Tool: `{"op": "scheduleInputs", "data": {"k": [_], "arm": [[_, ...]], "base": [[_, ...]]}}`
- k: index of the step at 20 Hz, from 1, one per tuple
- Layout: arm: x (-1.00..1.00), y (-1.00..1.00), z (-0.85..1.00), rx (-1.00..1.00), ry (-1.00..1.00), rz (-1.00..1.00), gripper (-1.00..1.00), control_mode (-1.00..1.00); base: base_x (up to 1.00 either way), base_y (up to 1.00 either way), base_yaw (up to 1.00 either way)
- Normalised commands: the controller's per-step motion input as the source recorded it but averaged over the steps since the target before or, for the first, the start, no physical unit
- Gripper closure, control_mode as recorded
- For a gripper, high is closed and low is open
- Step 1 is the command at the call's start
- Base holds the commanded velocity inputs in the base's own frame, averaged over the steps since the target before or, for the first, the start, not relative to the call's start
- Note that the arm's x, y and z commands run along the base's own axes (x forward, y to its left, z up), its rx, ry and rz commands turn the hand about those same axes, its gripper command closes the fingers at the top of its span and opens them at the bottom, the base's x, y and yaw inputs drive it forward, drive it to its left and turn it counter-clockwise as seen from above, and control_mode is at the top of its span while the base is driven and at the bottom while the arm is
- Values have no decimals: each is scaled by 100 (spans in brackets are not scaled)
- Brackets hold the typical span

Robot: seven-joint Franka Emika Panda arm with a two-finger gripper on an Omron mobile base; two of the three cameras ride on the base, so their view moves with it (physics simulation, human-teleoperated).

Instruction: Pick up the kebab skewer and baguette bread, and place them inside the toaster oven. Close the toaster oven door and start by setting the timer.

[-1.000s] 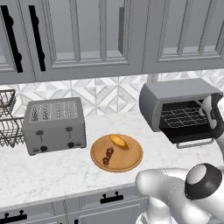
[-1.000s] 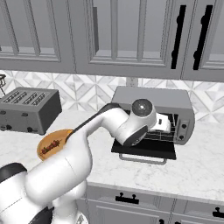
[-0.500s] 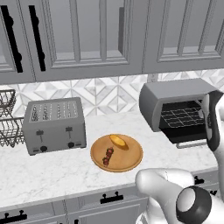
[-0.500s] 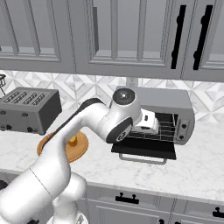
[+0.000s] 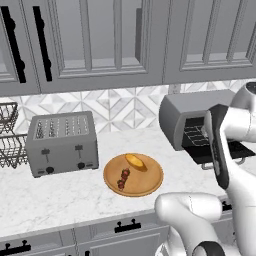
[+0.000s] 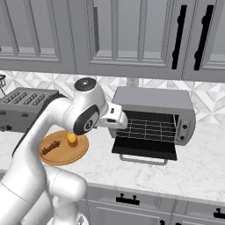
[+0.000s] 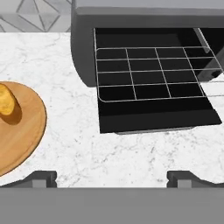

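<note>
- Along the white marbled table (image 5: 60, 192), one slotted grey toaster (image 5: 62, 142), one round wooden board (image 5: 133, 175) and one wide grey metal toaster oven (image 6: 154, 115) are standing beneath grey wall cabinets (image 5: 110, 40) and a patterned tile backsplash (image 5: 120, 107).
- One orange-tan baguette bread (image 5: 135, 161) and one dark red and brown kebab skewer (image 5: 122, 177) are lying apart on the board.
- One dark glass toaster oven door (image 7: 162, 116) is lying folded down flat, and one wire rack (image 7: 151, 72) is sitting inside.
- One white two-finger gripper (image 7: 111, 177) is hovering above the table between board and oven, jaws spread fully wide, holding and touching nothing.
</note>
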Motion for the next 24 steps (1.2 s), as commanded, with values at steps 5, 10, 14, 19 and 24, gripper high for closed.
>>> {"op": "scheduleInputs", "data": {"k": [5,10,14,19,24], "arm": [[-30,77,0,3,7,0,-100,-100],[-5,75,0,1,12,0,-100,-100],[0,81,-3,0,15,0,-100,-100],[-1,94,-7,0,14,0,-100,-100],[0,88,-7,0,11,0,-100,-100]], "base": [[0,0,0],[0,0,0],[0,0,0],[0,0,0],[0,0,0]]}}
